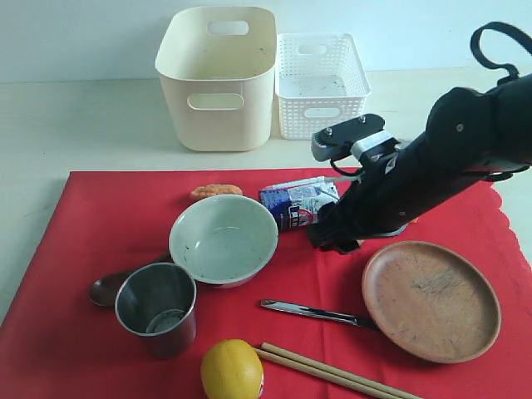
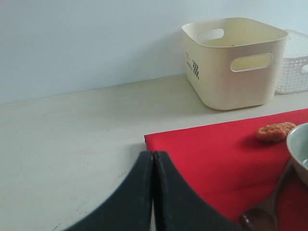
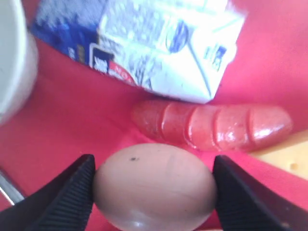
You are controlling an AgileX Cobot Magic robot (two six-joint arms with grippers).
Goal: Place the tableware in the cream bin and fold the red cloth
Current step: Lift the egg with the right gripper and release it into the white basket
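Observation:
The red cloth (image 1: 100,224) covers the table, carrying a pale bowl (image 1: 223,237), steel cup (image 1: 156,307), dark spoon (image 1: 108,289), knife (image 1: 316,312), chopsticks (image 1: 332,371) and wooden plate (image 1: 431,299). Behind the cloth stands the cream bin (image 1: 218,79). My right gripper (image 3: 154,166) is down between the milk carton and the plate, both pads pressed against a brown egg (image 3: 154,192) on the cloth. My left gripper (image 2: 153,156) is shut and empty, hovering by the cloth's far-left corner (image 2: 207,154); the exterior view does not show it.
A milk carton (image 3: 159,43), a sausage (image 3: 211,127) and a cheese piece (image 3: 284,161) lie close around the egg. A lemon (image 1: 232,370) sits by the chopsticks, an orange fried piece (image 1: 216,191) behind the bowl. A white lattice basket (image 1: 320,71) stands beside the bin.

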